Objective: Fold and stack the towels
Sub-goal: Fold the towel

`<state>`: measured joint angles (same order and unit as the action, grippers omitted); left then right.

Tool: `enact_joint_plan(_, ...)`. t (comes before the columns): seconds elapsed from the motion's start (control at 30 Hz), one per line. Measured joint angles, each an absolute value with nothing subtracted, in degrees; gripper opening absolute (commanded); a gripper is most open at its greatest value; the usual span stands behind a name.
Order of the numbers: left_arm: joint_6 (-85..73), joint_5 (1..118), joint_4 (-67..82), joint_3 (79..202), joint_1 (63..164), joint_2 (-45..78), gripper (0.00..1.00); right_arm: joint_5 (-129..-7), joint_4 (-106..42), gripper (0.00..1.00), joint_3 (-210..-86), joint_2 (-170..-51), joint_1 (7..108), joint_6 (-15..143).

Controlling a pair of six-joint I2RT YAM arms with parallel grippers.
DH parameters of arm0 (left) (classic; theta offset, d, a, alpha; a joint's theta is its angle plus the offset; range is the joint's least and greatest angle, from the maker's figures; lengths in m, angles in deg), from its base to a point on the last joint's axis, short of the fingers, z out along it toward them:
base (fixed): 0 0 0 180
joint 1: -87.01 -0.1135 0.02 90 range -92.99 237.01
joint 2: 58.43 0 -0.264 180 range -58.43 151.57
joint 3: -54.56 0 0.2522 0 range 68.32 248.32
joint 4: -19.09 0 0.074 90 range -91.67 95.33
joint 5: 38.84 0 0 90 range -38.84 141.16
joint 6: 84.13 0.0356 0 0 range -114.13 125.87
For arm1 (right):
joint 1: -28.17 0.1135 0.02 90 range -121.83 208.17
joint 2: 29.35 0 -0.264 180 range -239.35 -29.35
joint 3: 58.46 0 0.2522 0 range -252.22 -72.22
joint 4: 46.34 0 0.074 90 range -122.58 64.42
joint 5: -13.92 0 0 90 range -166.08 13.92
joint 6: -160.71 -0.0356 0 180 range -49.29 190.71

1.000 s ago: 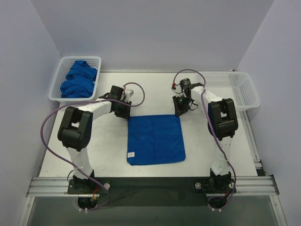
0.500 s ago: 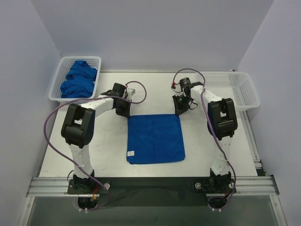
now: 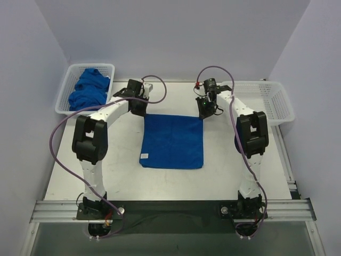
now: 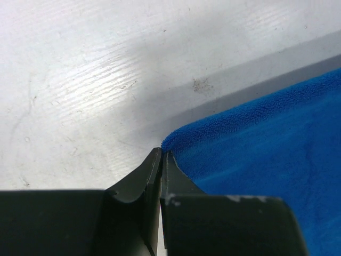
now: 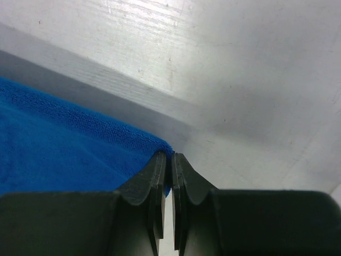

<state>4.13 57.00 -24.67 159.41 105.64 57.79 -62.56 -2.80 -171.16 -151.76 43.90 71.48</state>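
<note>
One royal-blue towel (image 3: pixel 173 140) hangs stretched between my two grippers, its far edge lifted off the table and its near edge with the small white tag (image 3: pixel 144 155) trailing toward me. My left gripper (image 3: pixel 144 113) is shut on the towel's far left corner (image 4: pixel 169 144). My right gripper (image 3: pixel 203 114) is shut on its far right corner (image 5: pixel 165 151). More blue towels (image 3: pixel 88 90) lie crumpled in the white mesh basket (image 3: pixel 66 85) at the back left.
A second white mesh basket (image 3: pixel 277 101) stands at the back right with nothing visible in it. Purple cables loop from both arms over the table. The white tabletop (image 3: pixel 224 170) ends at a metal rail along the near edge.
The left gripper closed on the towel's far left corner. Both grippers then rose and moved toward the back, dragging the towel away from the near edge.
</note>
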Motion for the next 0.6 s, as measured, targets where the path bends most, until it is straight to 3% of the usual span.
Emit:
enact_joint_plan(0.13,4.13,56.24,-24.17,158.6,105.62,56.39,0.0,-63.37,-3.83,0.0,-169.76,-150.85,43.92,70.52)
enact_joint_plan(0.6,0.13,56.54,-21.2,139.15,105.64,38.14,0.0,-64.14,-9.54,0.0,-151.55,-134.28,46.72,64.71)
